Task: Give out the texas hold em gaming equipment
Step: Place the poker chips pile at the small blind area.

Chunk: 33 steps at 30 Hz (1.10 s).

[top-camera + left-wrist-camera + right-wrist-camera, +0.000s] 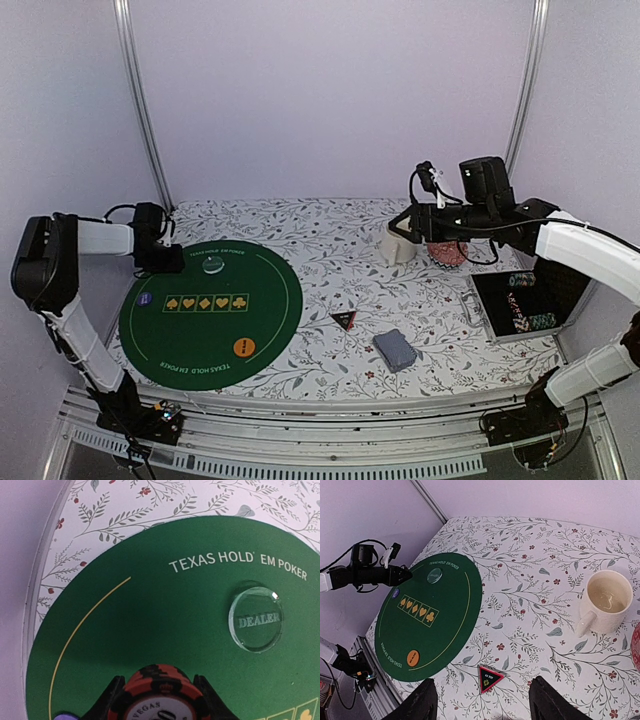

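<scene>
A stack of red-black poker chips [159, 692] sits clamped between left fingers [106, 703] (right fingers [419, 701] spread, empty).

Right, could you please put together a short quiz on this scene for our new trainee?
1. True or false: the triangular marker lies off the green mat.
2. Which one holds the poker chips: A, the left pincer, or B, the right pincer?
3. Fill in: the clear disc reads ____.
Key: 1 true; 2 A; 3 DEALER.
</scene>
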Available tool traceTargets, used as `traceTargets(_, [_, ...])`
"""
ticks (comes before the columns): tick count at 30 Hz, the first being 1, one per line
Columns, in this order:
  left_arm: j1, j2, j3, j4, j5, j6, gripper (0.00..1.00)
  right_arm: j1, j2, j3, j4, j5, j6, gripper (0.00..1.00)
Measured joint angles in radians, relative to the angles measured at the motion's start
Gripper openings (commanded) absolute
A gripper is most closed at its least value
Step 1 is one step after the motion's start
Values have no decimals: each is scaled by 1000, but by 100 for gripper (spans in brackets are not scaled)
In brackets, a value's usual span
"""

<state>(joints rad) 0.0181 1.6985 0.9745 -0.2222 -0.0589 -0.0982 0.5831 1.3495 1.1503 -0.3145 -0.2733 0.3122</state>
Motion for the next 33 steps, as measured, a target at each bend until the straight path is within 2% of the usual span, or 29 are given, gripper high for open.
traceTargets(14, [-5, 155, 39, 42, -27, -117, 0, -4, -1, -13, -4, 14, -21, 65])
traceTargets(33, [-11, 176, 75, 45, -43, -121, 0, -6, -1, -13, -4, 13, -21, 65])
